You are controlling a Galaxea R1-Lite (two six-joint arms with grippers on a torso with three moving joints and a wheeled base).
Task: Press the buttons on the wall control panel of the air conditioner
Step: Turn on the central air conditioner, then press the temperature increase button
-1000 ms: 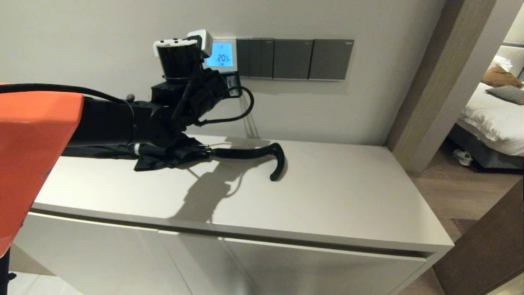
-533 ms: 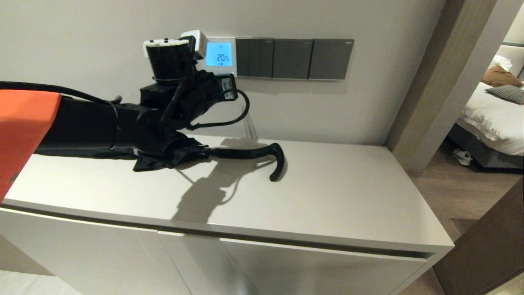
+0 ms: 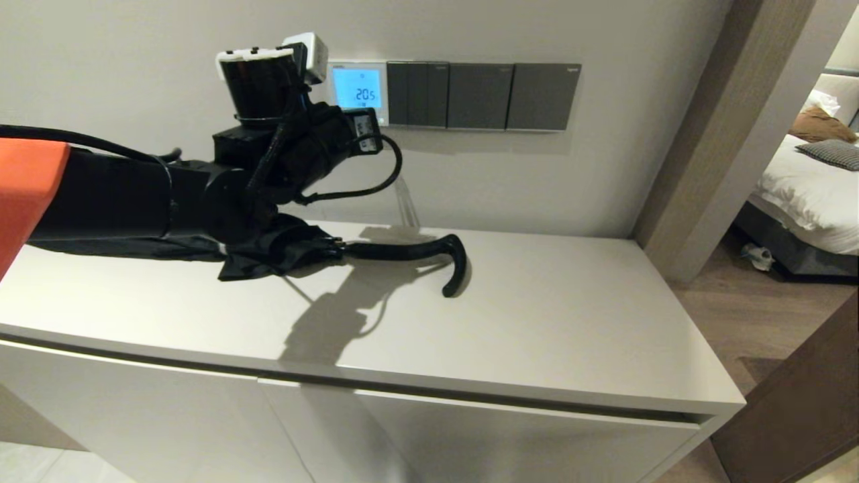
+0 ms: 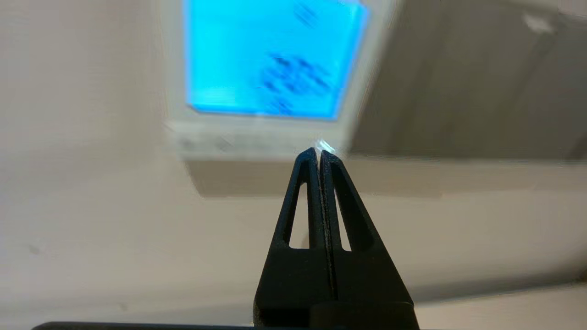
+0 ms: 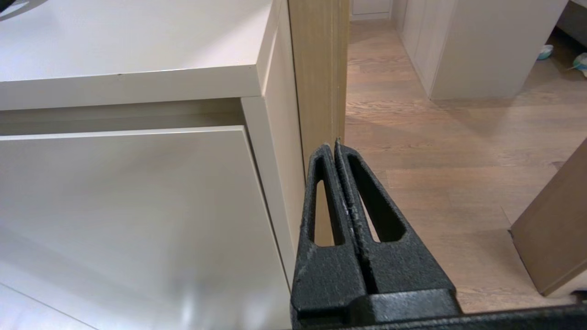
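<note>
Jaws pressed together, left gripper (image 4: 318, 153) at white, blue-lit panel (image 4: 270, 73)

The left arm (image 3: 134, 208) is showing black links, an orange shell, looping cable and a white-capped wrist.

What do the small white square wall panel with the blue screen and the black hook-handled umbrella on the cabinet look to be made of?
The small white square wall panel looks like smooth white plastic around a glowing blue LCD; its frame shows a slight sheen. The black hook-handled umbrella seems to have a soft, creased fabric canopy and a smooth, faintly glossy curved handle, plastic or rubber. The left gripper points, shut, at the panel's bottom strip.
</note>
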